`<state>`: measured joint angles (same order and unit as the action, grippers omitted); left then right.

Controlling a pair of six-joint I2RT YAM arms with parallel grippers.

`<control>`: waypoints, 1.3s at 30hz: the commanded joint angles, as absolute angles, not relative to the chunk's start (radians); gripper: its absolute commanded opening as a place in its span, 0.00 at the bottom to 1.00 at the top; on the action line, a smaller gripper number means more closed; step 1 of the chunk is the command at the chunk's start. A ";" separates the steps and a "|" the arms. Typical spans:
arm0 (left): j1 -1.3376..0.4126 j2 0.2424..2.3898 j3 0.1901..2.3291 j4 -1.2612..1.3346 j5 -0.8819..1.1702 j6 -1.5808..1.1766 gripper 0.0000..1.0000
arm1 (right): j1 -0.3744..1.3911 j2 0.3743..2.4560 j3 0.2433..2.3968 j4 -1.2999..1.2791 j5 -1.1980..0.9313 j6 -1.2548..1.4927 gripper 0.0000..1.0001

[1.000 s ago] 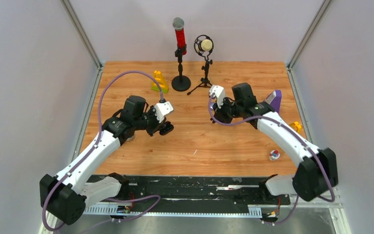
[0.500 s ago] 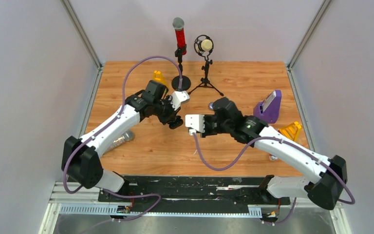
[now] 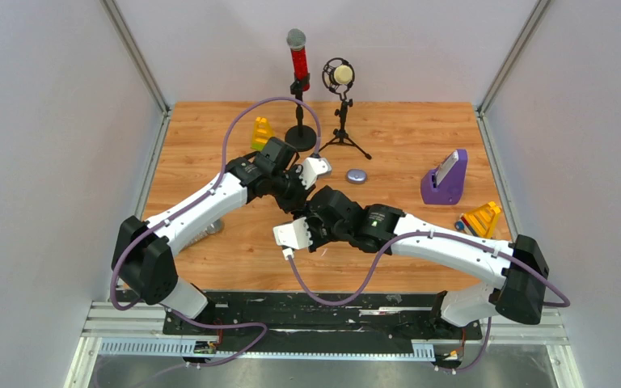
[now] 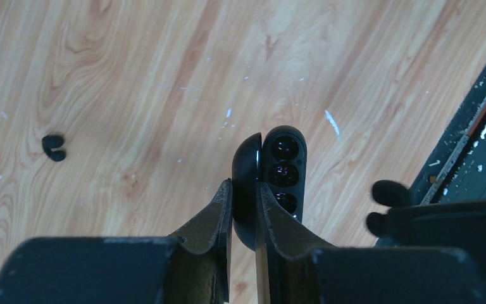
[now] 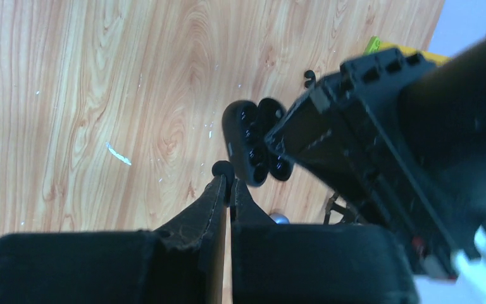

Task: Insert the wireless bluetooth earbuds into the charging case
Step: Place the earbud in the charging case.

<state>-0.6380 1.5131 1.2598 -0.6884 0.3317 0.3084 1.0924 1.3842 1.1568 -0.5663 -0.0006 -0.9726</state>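
My left gripper (image 4: 243, 196) is shut on the lid of an open black charging case (image 4: 283, 166), whose dark sockets face the left wrist camera. My right gripper (image 5: 228, 182) is shut on a small black earbud (image 5: 223, 169), held just beside the case (image 5: 253, 142). In the top view both grippers meet mid-table, the left gripper (image 3: 297, 199) just above the right gripper (image 3: 307, 210), and the case is hidden between them. A second black earbud (image 4: 54, 147) lies loose on the wood.
At the back stand a red microphone (image 3: 297, 61) on a round base and a small studio microphone (image 3: 340, 75) on a tripod. A grey oval case (image 3: 357, 175), a purple stand (image 3: 445, 182) and yellow toys (image 3: 262, 132) (image 3: 481, 218) sit around the arms.
Both arms have swung to the table's middle. The left gripper carried the case right; the right gripper came left and nearer, up to the case.
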 commanded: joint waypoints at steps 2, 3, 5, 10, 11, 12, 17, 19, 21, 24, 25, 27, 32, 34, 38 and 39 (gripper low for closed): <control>-0.692 1.511 1.260 -0.700 0.311 0.332 0.20 | 1.144 1.442 1.190 -0.537 0.127 -1.042 0.00; -0.700 1.513 1.260 -0.704 0.315 0.339 0.20 | 1.151 1.450 1.189 -0.534 0.133 -1.050 0.00; -0.708 1.515 1.259 -0.710 0.320 0.346 0.20 | 1.167 1.466 1.189 -0.529 0.153 -1.063 0.00; -0.719 1.519 1.265 -0.729 0.353 0.361 0.20 | 1.207 1.489 1.199 -0.527 0.197 -1.088 0.00; -0.722 1.522 1.265 -0.732 0.357 0.366 0.20 | 1.213 1.490 1.202 -0.527 0.203 -1.092 0.00; -0.723 1.523 1.265 -0.733 0.363 0.367 0.20 | 1.219 1.491 1.205 -0.526 0.210 -1.094 0.00; -0.727 1.533 1.269 -0.739 0.371 0.375 0.20 | 1.247 1.495 1.212 -0.530 0.234 -1.103 0.00; -0.727 1.535 1.272 -0.744 0.373 0.377 0.20 | 1.253 1.498 1.214 -0.529 0.236 -1.103 0.00; -0.727 1.535 1.276 -0.749 0.380 0.377 0.20 | 1.253 1.504 1.217 -0.531 0.236 -1.103 0.00; -0.728 1.534 1.283 -0.760 0.397 0.380 0.20 | 1.253 1.517 1.217 -0.526 0.232 -1.106 0.00; -0.729 1.533 1.284 -0.761 0.398 0.381 0.20 | 1.253 1.523 1.218 -0.523 0.232 -1.106 0.00; -0.729 1.531 1.287 -0.765 0.403 0.383 0.20 | 1.253 1.536 1.220 -0.511 0.236 -1.109 0.00; -0.732 1.523 1.286 -0.771 0.408 0.386 0.20 | 1.252 1.559 1.236 -0.506 0.244 -1.112 0.00; -0.733 1.517 1.285 -0.772 0.410 0.387 0.20 | 1.252 1.567 1.241 -0.505 0.242 -1.114 0.00; -0.733 1.511 1.284 -0.771 0.411 0.387 0.20 | 1.250 1.577 1.248 -0.505 0.246 -1.118 0.00; -0.733 1.511 1.283 -0.771 0.411 0.387 0.20 | 1.250 1.578 1.250 -0.505 0.247 -1.119 0.00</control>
<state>-0.7254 1.5391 1.2587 -0.7700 0.3840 0.3695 1.2480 1.5642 1.2068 -0.5411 0.2203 -1.1053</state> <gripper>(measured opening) 0.214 0.030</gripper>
